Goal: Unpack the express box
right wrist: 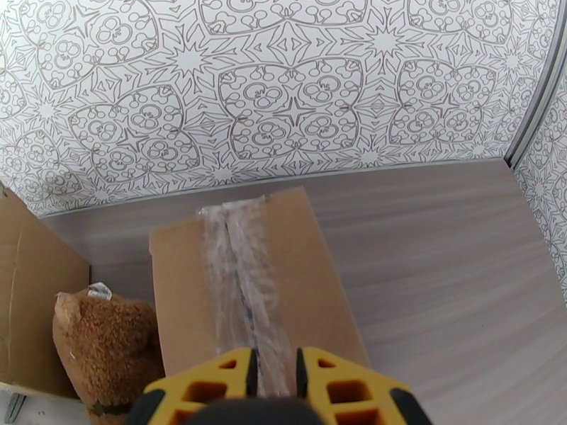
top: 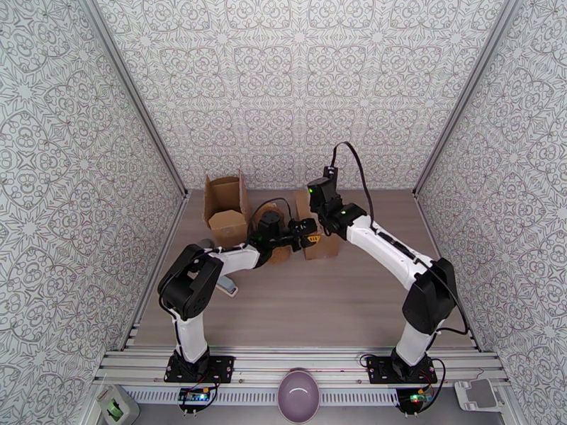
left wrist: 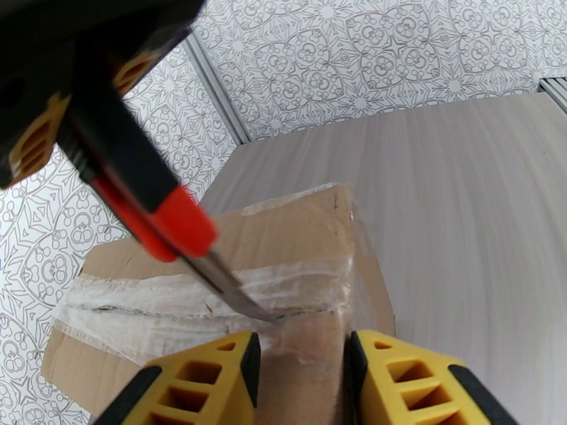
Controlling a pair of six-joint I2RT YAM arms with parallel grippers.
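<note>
The express box [left wrist: 290, 231] sat on the surface [left wrist: 461, 207] near the back wall [top: 298, 100]; my right gripper [right wrist: 273, 361] had jaws clamped on a red knife [left wrist: 166, 221], blade tip on the tape seam [left wrist: 170, 307]; my left gripper [left wrist: 303, 343] had jaws apart at the box's near edge.

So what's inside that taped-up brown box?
Hidden: the box is shut, clear tape sealing its flaps. A knife tip touches the tape on top.

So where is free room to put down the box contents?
Bare wooden table lies between its near edge and the taped brown cardboard box, and in the far right corner. Crowded: around the open cardboard box and brown plush toy.
</note>
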